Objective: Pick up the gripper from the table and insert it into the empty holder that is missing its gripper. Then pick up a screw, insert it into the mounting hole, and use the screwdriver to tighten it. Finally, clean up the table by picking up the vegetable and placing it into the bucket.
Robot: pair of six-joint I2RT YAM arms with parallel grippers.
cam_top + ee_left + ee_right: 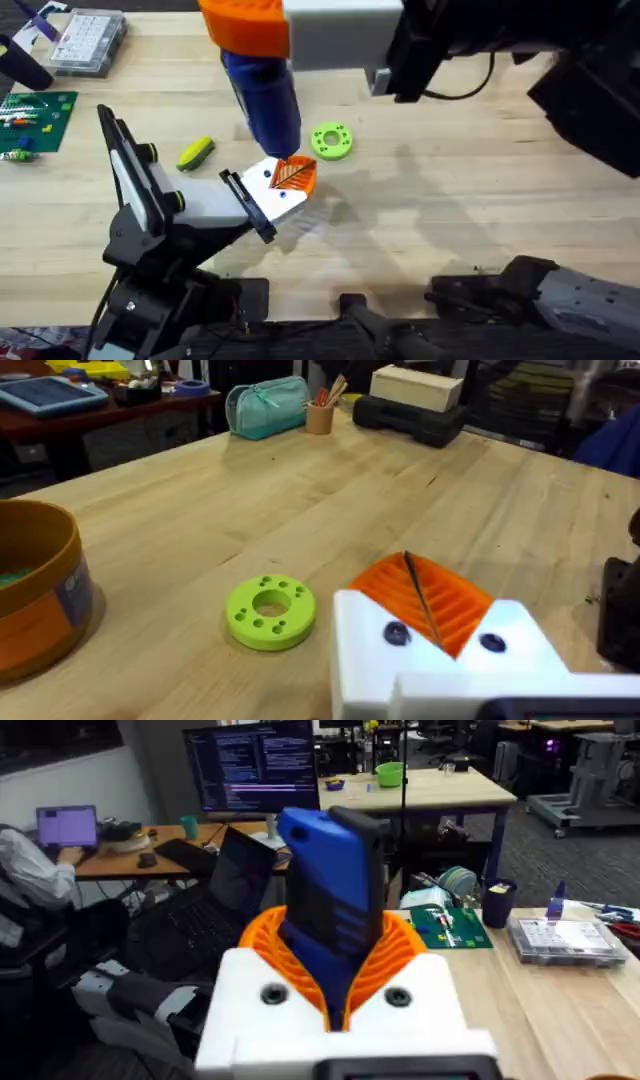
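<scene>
My right gripper (335, 945) hangs high over the table, shut on the screwdriver (268, 95) by its blue handle (330, 900). The screwdriver is clear of the gripper (288, 180), a white block with an orange ribbed finger. That block sits at the tip of the holder (150, 200), between two dark screw heads (396, 633). The holder is my left arm's end, and I cannot tell whether it is open or shut. The vegetable (196, 153) lies on the table left of the screwdriver. The bucket (35, 590) stands past the green disc (270, 612).
A green disc (331, 140) lies just right of the screwdriver. A clear parts box (88, 40) and a green circuit board (35, 115) sit at the far left. Bare wood stretches right of the disc. A teal pouch (268, 405) rests at the table's far edge.
</scene>
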